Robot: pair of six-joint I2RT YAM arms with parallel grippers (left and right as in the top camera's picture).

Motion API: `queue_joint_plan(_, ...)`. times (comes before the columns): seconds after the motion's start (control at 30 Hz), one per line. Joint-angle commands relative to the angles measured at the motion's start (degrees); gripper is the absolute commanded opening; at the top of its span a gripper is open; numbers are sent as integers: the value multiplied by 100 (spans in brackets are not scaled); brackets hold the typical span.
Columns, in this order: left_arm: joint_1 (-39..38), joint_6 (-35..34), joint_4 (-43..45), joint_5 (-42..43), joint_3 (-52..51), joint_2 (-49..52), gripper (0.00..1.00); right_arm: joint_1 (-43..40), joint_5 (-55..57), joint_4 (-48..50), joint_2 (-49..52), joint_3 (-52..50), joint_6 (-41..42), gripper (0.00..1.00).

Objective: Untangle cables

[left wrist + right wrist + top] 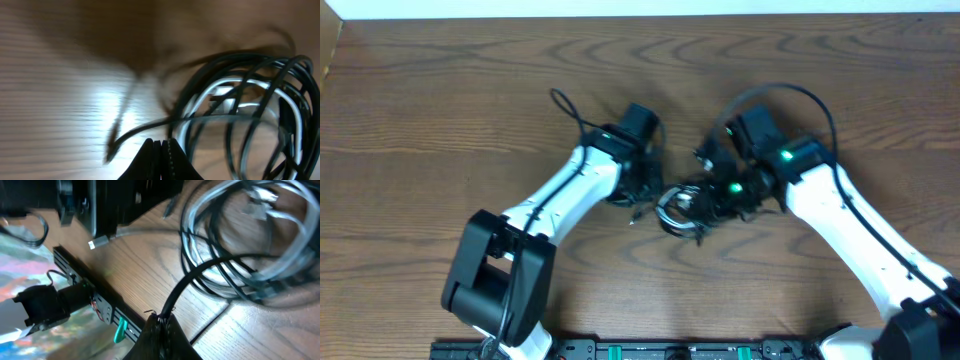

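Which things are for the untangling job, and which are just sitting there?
For the job: thin looped black cables; shorter looped white cable; right gripper, shut on a black cable; left gripper, shut.
Just there: brown wooden table; thick black wire arching over the right arm; long black metal rail at the table's edge.

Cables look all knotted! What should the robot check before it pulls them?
1. Right gripper grips a black cable: ok.
2. Left gripper grips a cable: cannot tell; it is shut, and a black strand passes by its tips.
3. White cable free of the black loops: not ok, it runs among them.
4. Tangle lying on the table: not ok, it is held up off it.
5. Grippers apart from each other: ok.
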Motion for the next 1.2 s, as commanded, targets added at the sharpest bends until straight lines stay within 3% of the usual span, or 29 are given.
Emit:
queue_joint_plan(0.0, 352, 105, -166, -31, -35, -17, 8, 262, 538, -271, 313, 413, -101, 1)
queue_joint_plan(0.37, 586, 549, -361, 136, -17, -33, 8, 262, 2643, -1373, 914, 389, 341, 1)
queue_joint_plan(0.53, 634, 658, -822, 428, 522, -184, 9, 162, 2708, -1250, 1102, 372, 354, 6)
queue_joint_plan(0.73, 354, 634, -684, 577, 634, -229, 14, -13, 2844, -1088, 1224, 365, 507, 8)
queue_joint_plan(1.17, -358, 138, 485, 597, 616, 282, 14, -227, 3115, -1080, 1279, 267, 675, 16)
